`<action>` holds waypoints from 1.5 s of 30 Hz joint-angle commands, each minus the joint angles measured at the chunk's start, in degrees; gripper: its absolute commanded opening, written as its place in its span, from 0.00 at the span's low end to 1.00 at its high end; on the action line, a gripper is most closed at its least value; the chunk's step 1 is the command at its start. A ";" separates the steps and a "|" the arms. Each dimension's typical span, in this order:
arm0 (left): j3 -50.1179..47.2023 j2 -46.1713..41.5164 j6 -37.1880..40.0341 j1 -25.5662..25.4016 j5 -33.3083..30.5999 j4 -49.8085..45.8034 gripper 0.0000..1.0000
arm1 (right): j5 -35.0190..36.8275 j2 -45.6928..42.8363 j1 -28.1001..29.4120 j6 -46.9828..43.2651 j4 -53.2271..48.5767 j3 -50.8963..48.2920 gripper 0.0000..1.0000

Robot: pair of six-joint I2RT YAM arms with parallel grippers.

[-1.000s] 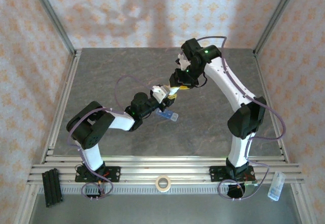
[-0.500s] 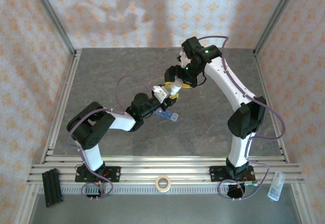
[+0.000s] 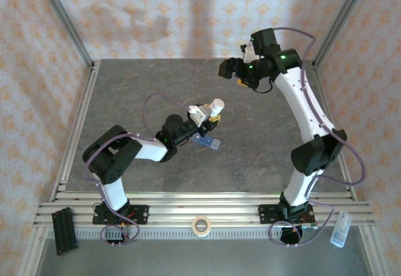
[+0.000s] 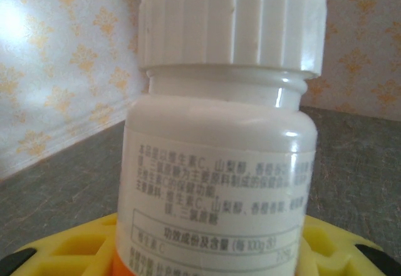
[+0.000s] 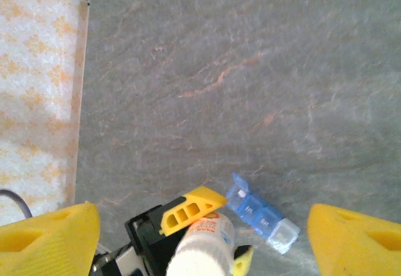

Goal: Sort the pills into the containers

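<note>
Lying near left hand (image 3: 212, 116): containers (image 3: 207, 142)

White bottle (image 4: 219, 163), yellow fingers (image 5: 351, 235), translucent blue containers (image 5: 260, 213), grey veined table (image 5: 219, 69), orange-flowered pale walls (image 3: 188, 19).

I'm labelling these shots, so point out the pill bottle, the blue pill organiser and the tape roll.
pill bottle (image 4: 219, 163): left wrist view, on its printed white label.
blue pill organiser (image 5: 258, 212): right wrist view, on a middle compartment.
tape roll (image 3: 194, 226): top external view, on the ring's left edge.
</note>
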 commanded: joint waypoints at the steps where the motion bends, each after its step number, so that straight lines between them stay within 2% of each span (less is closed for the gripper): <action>1: 0.52 -0.61 -1.65 0.23 1.74 2.85 0.00 | 1.00 -3.55 0.23 -10.95 -1.18 -1.07 0.77; 5: 0.72 -1.13 -3.51 0.69 4.29 2.50 0.00 | -1.98 -6.18 0.24 -20.05 -3.28 -4.04 0.73; 8: 1.02 -1.34 -4.71 1.02 5.74 2.31 0.00 | -3.58 -7.28 0.24 -22.43 -4.07 -5.75 0.78; 12: 1.52 -1.39 -5.55 1.25 6.83 1.90 0.00 | -5.51 -6.69 1.30 -23.31 -4.94 -6.58 0.83; 18: 1.87 -1.49 -6.00 1.25 7.38 1.54 0.00 | -2.51 -4.27 5.18 -24.08 -6.28 -5.90 0.83; 35: 2.11 -2.19 -5.83 1.26 7.86 1.09 0.00 | -0.67 -1.89 7.15 -24.17 -7.34 -8.08 0.78; 45: 2.28 -2.01 -5.73 1.24 7.75 1.00 0.00 | -0.94 -0.98 7.28 -23.92 -6.91 -9.65 0.68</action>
